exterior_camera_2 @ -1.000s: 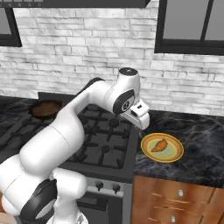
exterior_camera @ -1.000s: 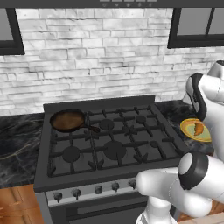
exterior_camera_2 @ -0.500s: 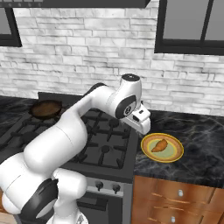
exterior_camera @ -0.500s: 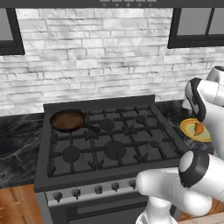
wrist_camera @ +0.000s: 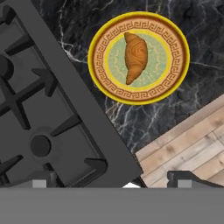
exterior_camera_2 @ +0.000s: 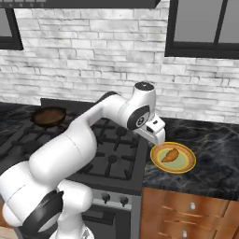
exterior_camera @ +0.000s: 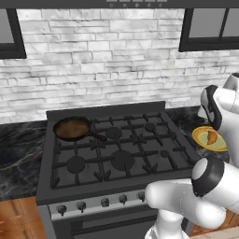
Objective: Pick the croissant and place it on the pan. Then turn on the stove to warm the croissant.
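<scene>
Croissant (wrist_camera: 135, 57) lying at the centre of a yellow plate (wrist_camera: 98, 43), on the dark marble bench (exterior_camera_2: 210, 154) just beside the stove's (exterior_camera_2: 114, 161) right edge, not yet lifted. Gripper (exterior_camera_2: 158, 138) hanging above the stove's right edge, short of the plate, jaws spread wide and empty, presumably lined up for a descent onto the pastry. Seen from the hand, sits ahead of the finger tips rather than between them, so likely needs a short advance before dropping. Pan (exterior_camera: 71, 128) waiting on the stove's back left burner, handle pointing toward the middle, well apart from the plate, which means a long carry across the grates. Knobs (exterior_camera: 103, 202) along the stove's front edge, untouched, reserved for the last step.
</scene>
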{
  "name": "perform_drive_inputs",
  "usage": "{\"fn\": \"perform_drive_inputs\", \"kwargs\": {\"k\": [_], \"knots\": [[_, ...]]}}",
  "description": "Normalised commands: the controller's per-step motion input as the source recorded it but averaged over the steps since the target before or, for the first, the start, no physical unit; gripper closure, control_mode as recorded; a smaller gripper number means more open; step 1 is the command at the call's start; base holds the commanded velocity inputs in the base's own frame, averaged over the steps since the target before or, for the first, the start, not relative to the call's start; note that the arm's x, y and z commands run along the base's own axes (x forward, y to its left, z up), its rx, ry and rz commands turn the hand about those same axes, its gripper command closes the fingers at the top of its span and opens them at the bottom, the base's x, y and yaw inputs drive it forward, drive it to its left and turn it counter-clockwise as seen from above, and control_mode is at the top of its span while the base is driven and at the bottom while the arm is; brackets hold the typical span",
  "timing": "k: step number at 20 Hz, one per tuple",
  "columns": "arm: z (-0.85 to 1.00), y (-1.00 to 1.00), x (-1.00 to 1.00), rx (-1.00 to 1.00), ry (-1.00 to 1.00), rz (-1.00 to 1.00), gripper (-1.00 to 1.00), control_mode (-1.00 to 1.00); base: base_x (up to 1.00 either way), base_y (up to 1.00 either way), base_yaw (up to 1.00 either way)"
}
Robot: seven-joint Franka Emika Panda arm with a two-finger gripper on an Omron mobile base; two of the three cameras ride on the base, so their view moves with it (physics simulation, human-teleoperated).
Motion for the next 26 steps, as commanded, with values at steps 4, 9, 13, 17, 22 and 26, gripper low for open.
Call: {"fn": "perform_drive_inputs", "kwargs": {"k": [4,9,13,17,22,26], "knots": [[-0.09,-0.32,0.0,0.0,0.0,0.0,-1.0,-1.0,0.0,0.0,0.0],[-0.12,-0.36,0.0,0.0,0.0,0.0,-1.0,-1.0,0.0,0.0,0.0],[-0.18,-0.3,0.0,0.0,0.0,0.0,-1.0,-1.0,0.0,0.0,0.0],[-0.22,-0.15,0.0,0.0,0.0,0.0,-1.0,-1.0,0.0,0.0,0.0],[-0.22,-0.09,0.0,0.0,0.0,0.0,-1.0,-1.0,0.0,0.0,0.0],[-0.21,-0.04,0.0,0.0,0.0,0.0,-1.0,-1.0,0.0,0.0,0.0]]}}
